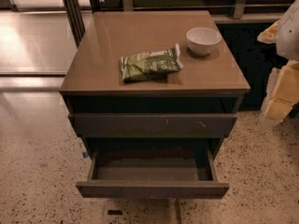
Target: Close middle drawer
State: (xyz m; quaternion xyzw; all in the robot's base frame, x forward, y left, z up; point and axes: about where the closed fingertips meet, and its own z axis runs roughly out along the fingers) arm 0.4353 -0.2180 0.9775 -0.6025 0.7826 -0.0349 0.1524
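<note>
The middle drawer [152,189] is pulled far out of the cabinet, low in the camera view. Its plain dark grey-brown front faces me, and its brownish inner floor [149,171] is bare. Above it, a taller drawer front with small pale scratches [154,125] stands out slightly from the cabinet body. My gripper [280,99] hangs at the right edge of the view, pale yellow and white. It is to the right of the cabinet, higher than the upper drawer, and touches nothing.
A green snack bag [150,63] and a white bowl [203,40] sit on the brown cabinet top [103,45]. The speckled floor [37,171] surrounds the cabinet. A dark panel [250,55] stands behind to the right, and metal posts [72,8] behind to the left.
</note>
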